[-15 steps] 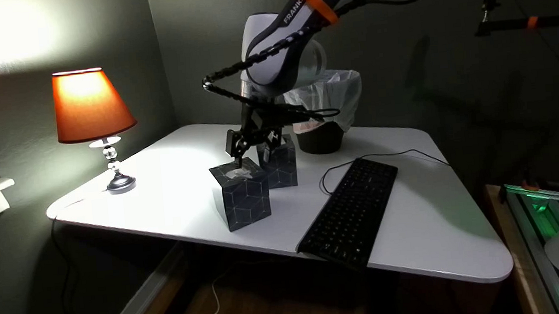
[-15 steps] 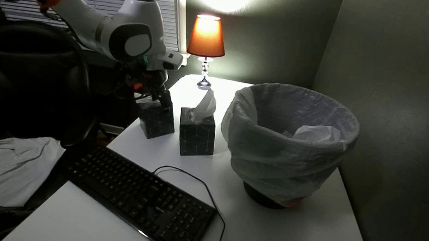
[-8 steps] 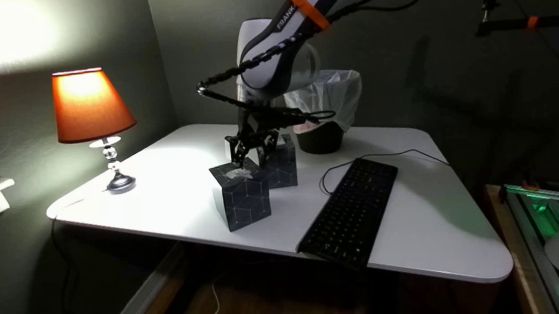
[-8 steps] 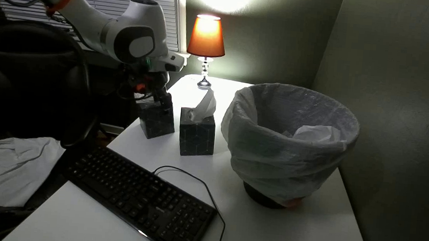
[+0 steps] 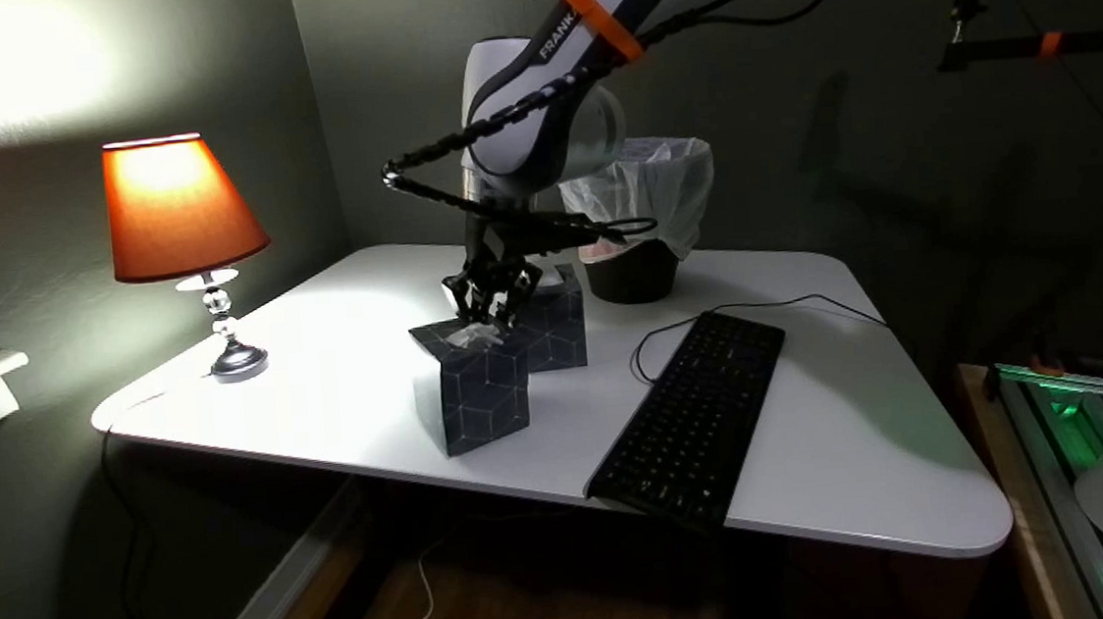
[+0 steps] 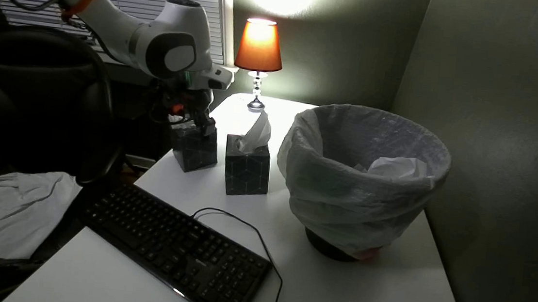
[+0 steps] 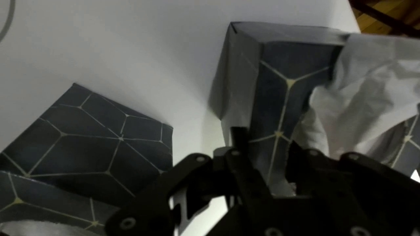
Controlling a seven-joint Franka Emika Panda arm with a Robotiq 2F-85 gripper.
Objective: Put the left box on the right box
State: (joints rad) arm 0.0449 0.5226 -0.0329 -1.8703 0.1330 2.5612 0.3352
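The left box (image 5: pixel 482 402), a dark cube with pale geometric lines, stands near the desk edge in both exterior views. Crumpled white tissue (image 7: pixel 367 95) fills its top opening. My gripper (image 5: pixel 489 320) points down at its top. In the wrist view the gripper (image 7: pixel 265 144) is closing on a strip of the left box's top (image 7: pixel 279 98), one finger outside the side wall, the other in the opening; that fingertip is partly hidden. Beside it stands the similar right box (image 6: pixel 246 174), its white tissue (image 6: pixel 258 135) sticking up. In the wrist view the right box (image 7: pixel 95 141) lies lower left.
A lined waste bin (image 6: pixel 333 190) stands on the white desk (image 5: pixel 839 454) close to the right box. A black keyboard (image 5: pixel 698 416) with its cable lies across the desk. The lit lamp (image 5: pixel 175 211) stands in the desk corner. A dark chair (image 6: pixel 39 102) is beyond the edge.
The gripper has come down slightly and its fingers are closing on the left box's top. The left box has shifted a little. The right box has not moved.
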